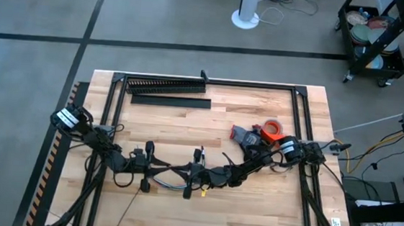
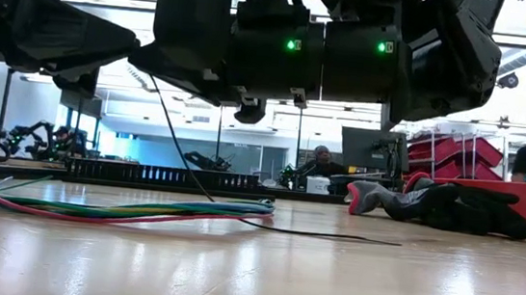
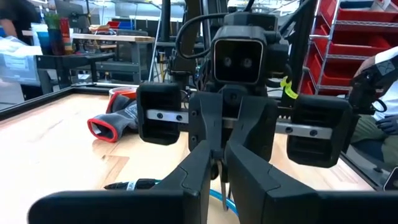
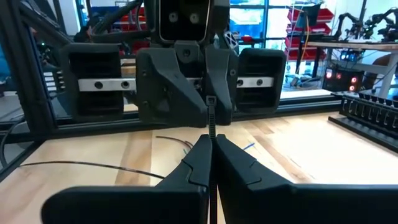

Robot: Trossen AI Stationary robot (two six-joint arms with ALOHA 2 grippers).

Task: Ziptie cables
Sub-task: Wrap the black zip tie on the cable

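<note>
Both grippers meet just above the cables, which lie on the table in front of the black duct. Left gripper and right gripper face each other tip to tip, each with fingers pressed together on the same ziptie. Ziptie appears to be mid-handover or threading; no finished tie around the cables is visible, so cinching remains.

The cables lie near the table's front edge, around its middle, under the two grippers, which meet there. The duct runs along the back edge. The tape roll sits toward the right edge.
</note>
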